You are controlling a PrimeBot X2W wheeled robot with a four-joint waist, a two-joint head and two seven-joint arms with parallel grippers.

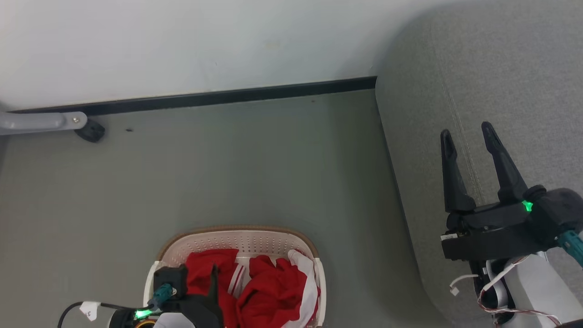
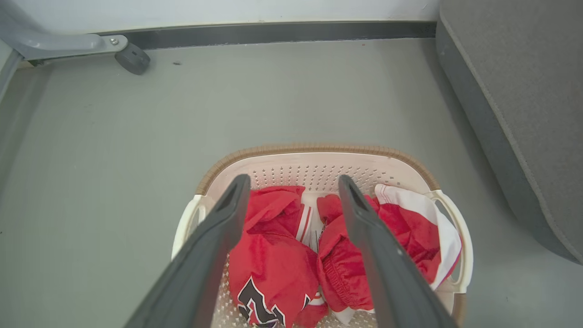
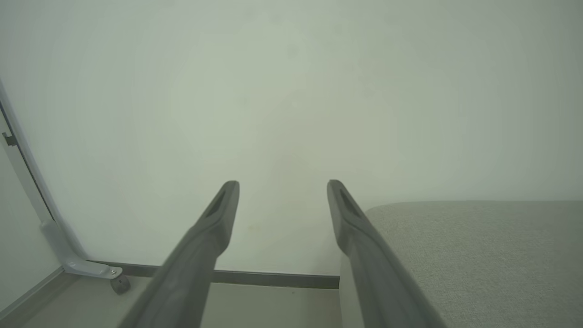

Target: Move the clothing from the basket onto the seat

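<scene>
A soft red fabric garment (image 2: 268,259), lying just beneath the left gripper (image 2: 294,182) between its fingers, bears a large black white-edged numeral (image 2: 255,303), partly folded, seemingly a 2. A white paper tag (image 1: 89,310) just behind that gripper carries an unreadable dark mark.

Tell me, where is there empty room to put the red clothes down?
The seat's visible top is bare, by the open right hand. The floor between the basket, the wall and the seat is free too. The basket is crowded: clothing fills it, with the open left hand pointing at it.
</scene>
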